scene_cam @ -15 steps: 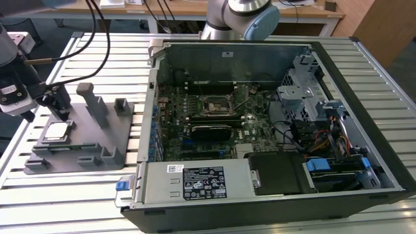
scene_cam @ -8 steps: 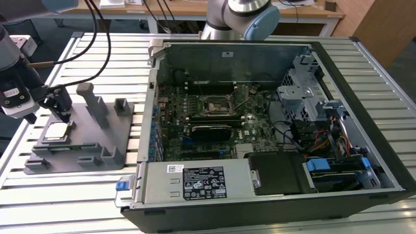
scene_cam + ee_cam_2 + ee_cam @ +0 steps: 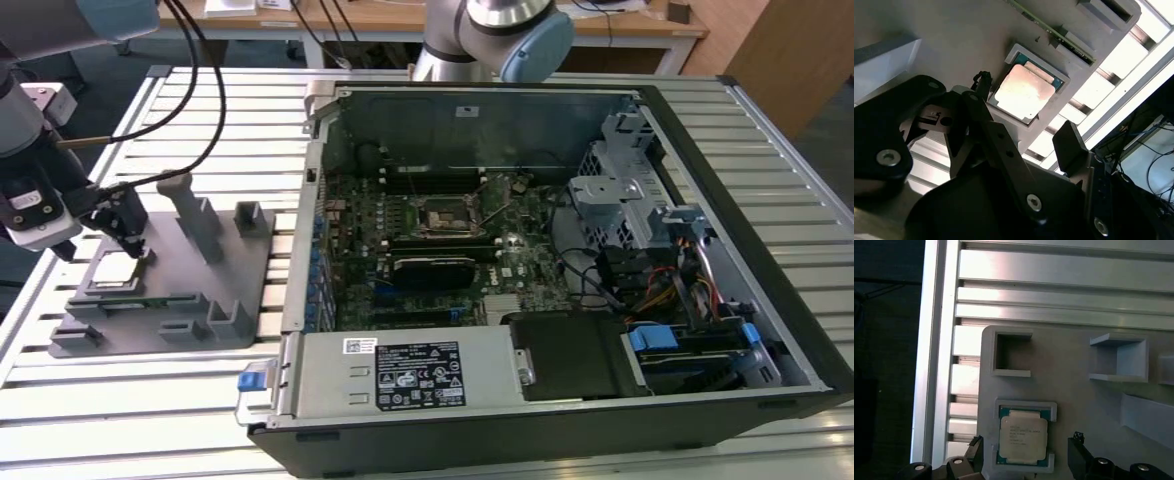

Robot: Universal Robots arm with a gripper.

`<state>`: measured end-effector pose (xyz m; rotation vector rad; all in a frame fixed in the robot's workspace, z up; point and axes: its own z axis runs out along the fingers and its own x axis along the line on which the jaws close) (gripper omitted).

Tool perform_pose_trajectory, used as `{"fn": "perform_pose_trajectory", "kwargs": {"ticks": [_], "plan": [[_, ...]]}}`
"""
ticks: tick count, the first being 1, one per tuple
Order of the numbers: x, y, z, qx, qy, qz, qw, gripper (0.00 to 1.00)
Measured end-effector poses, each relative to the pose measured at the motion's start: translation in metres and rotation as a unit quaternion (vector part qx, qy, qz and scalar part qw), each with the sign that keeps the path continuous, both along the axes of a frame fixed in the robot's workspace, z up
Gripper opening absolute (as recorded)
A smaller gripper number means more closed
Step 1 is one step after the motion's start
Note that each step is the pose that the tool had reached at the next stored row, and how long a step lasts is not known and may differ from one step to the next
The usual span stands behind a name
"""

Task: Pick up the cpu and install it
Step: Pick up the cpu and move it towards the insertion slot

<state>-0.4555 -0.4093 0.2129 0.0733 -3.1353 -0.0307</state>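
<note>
The cpu, a flat square chip with a shiny metal top, lies in a shallow framed recess of the grey fixture plate at the exterior view's left. My gripper hangs just above it, open. In the first wrist view the cpu sits between the two dark fingertips, one on each side, with a gap to each. In the second wrist view the cpu shows past the spread fingers, and nothing is held. The black motherboard socket sits inside the open computer case.
Upright grey posts stand on the fixture plate close to the gripper. The open computer case fills the middle and the exterior view's right, with drive cages and cables inside. Everything rests on a slatted aluminium table. Black cables hang over the far left.
</note>
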Motion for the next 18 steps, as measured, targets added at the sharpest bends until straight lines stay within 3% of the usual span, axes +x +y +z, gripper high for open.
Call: {"fn": "perform_pose_trajectory", "kwargs": {"ticks": [13,18], "plan": [[-0.005,0.0,-0.0182,-0.0001,0.0,0.0,1.0,0.76],[-0.006,0.0005,-0.0215,-0.0001,0.0,-0.001,1.0,0.76]]}}
